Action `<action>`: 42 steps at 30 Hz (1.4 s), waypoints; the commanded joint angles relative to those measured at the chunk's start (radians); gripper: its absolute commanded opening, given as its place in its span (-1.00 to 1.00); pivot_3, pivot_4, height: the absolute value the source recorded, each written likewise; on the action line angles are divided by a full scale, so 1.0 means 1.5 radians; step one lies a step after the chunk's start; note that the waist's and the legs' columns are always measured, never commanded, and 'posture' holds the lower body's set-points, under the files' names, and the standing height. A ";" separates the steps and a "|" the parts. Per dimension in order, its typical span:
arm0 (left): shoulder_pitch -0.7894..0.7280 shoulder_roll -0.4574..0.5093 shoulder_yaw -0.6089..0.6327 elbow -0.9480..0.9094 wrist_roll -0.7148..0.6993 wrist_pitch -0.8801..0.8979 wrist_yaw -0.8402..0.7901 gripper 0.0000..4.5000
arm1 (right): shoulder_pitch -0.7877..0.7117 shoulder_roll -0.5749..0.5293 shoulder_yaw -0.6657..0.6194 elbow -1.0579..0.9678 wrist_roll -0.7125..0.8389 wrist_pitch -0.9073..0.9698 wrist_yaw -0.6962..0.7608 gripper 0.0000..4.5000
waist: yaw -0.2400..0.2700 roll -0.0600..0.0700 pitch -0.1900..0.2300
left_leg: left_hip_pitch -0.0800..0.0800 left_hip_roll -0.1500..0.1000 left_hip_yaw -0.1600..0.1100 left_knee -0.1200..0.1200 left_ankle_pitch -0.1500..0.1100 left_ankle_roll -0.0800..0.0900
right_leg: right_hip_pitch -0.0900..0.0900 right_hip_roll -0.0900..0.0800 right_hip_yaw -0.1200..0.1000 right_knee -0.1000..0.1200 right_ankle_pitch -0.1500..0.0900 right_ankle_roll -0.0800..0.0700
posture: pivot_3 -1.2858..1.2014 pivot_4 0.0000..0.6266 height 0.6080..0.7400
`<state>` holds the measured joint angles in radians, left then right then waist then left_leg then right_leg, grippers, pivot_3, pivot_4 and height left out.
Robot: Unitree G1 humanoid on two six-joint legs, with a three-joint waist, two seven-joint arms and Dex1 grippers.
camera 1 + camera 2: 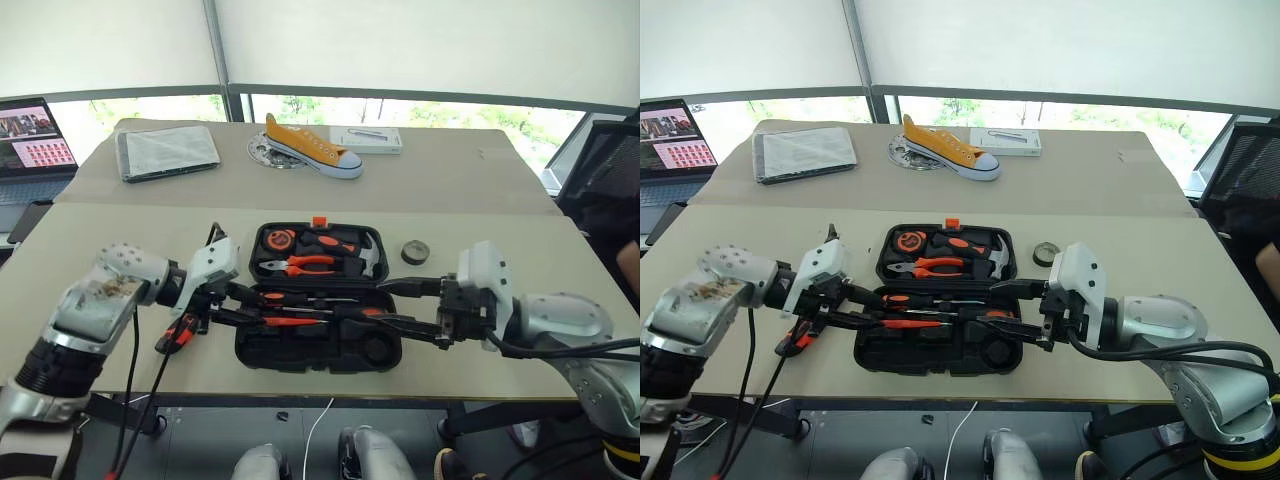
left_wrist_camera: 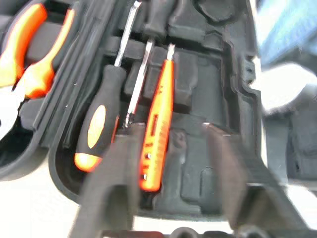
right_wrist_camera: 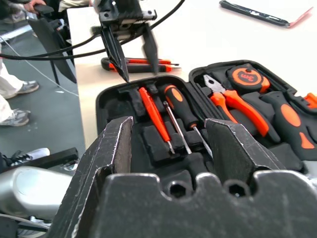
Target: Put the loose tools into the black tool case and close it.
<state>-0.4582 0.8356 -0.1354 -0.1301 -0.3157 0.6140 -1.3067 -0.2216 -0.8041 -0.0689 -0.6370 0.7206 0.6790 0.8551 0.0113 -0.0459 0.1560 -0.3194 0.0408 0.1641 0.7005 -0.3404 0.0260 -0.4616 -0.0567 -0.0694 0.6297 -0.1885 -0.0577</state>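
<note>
Black tool case [image 1: 318, 345] lies open on the near part of the table [image 1: 500, 200], far half holding the orange-handled pliers [image 1: 305, 264], tape measure [image 1: 279, 240] and hammer [image 1: 355, 252]. In the near half, a black-and-orange screwdriver [image 3: 181, 106] sits in its recess with the slim orange tester screwdriver [image 3: 154, 116] just beside it on the near side; a bare steel shaft [image 2: 138, 84] lies between the two. Utility knife [image 1: 180, 330] rests on the table off the case's left end, apart from it. Small black tape roll [image 1: 415, 252] stands on the table to the right of the far half. Left gripper [image 3: 134, 62] hangs over the left end of the near half, fingers parted and gripping nothing, tips above the screwdriver handles. Right gripper [image 1: 395, 305] hovers at the case's right end, jaws spread wide, empty, pointing left along the near half. Far on the table: a yellow sneaker [image 1: 310, 148], a grey folder [image 1: 165, 152], a small white box [image 1: 368, 138]; a laptop [image 1: 35, 135] at the far left.
</note>
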 commanded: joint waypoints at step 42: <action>0.083 -0.018 0.099 -0.129 -0.042 0.033 0.161 -0.77 | -0.058 0.019 0.031 0.018 -0.007 -0.001 0.027 0.46 | -0.004 0.001 -0.001 | 0.000 0.002 0.000 -0.001 0.000 0.000 | 0.000 -0.002 0.000 -0.001 0.000 0.000 | 0.03 -0.52 0.89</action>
<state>-0.3519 0.7940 -0.0842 -0.2571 -0.3268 0.6194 -1.1039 -0.2817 -0.7782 -0.0146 -0.6129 0.6923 0.6864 0.8796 0.0051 -0.0444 0.1550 -0.3199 0.0436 0.1646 0.6984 -0.3406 0.0259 -0.4609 -0.0594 -0.0691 0.6286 -0.1887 -0.0580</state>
